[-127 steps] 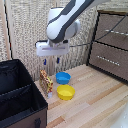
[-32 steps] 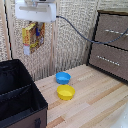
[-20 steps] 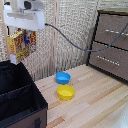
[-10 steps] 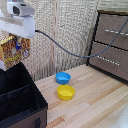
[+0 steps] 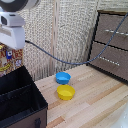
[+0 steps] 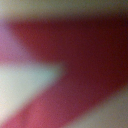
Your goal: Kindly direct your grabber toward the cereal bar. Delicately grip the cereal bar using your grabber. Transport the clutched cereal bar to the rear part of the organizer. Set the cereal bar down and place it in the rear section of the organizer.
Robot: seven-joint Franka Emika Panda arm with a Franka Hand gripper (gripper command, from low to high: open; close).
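The cereal bar, yellow-orange with red-brown print, hangs in the air at the exterior view's left edge. It sits just under the white block of my grabber, which is shut on it; one finger is in front of the bar, the other hidden behind it. Below it is the black organizer, open at the top, with a divider across it. The bar is above the organizer's rear compartment, apart from its rim. The wrist view is a blur of red and white, too close to read.
A blue bowl and a yellow bowl stand on the wooden table to the right of the organizer. A brown drawer cabinet fills the back right. A grey cable sags from the arm across the wicker screen.
The arm has carried the cereal bar toward the exterior view's left and higher, from the table to just over the organizer's rear part. The bowls have not moved.
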